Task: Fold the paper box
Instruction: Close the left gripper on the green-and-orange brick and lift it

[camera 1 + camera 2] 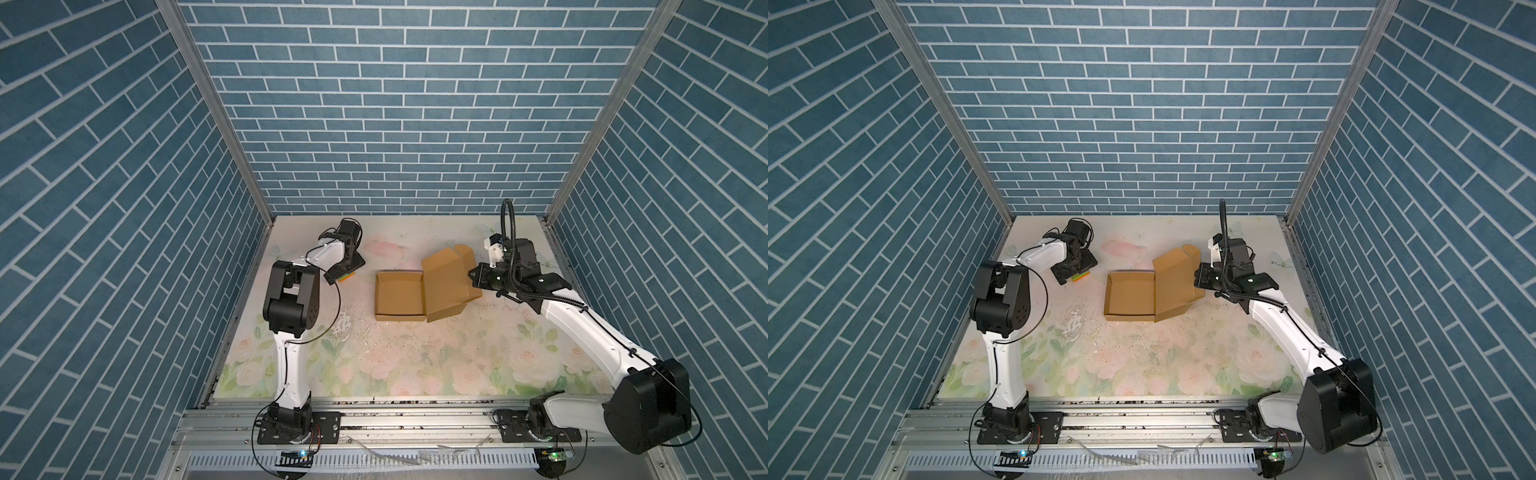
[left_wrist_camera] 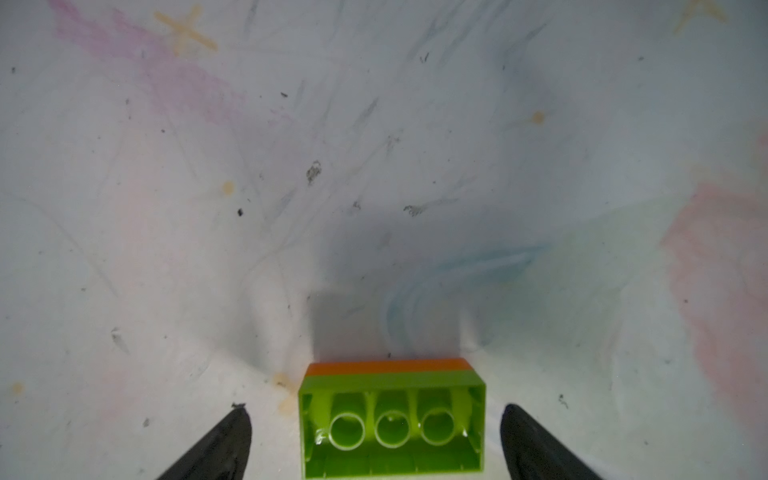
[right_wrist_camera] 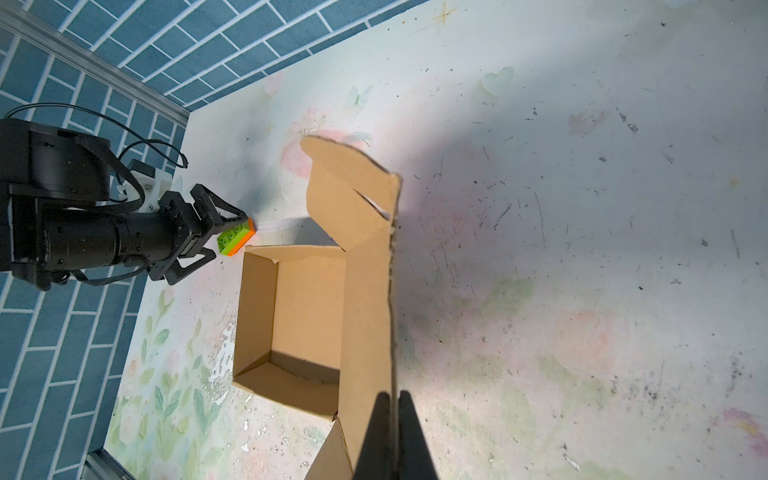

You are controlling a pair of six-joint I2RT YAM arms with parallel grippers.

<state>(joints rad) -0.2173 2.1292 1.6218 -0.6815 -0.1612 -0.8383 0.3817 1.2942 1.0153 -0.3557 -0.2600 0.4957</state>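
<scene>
right gripper (image 3: 393, 397): clamping shut on lid (image 1: 446, 282) edge, propping paper box (image 1: 399, 297) open at frame centre | left gripper (image 3: 227, 237): straddling brick (image 2: 392, 424), fingers (image 2: 224, 449) spread, gripping nothing

The paper box (image 3: 307, 316): matt brown cardboard, smooth faces, rough fibrous cut edges. The brick (image 2: 390, 424): glossy, smooth moulded plastic. The table top (image 2: 166, 249): matt printed sheet, scuffed, scratched, flaked in patches. The rail (image 1: 415, 419): bare metal, dull sheen.
</scene>
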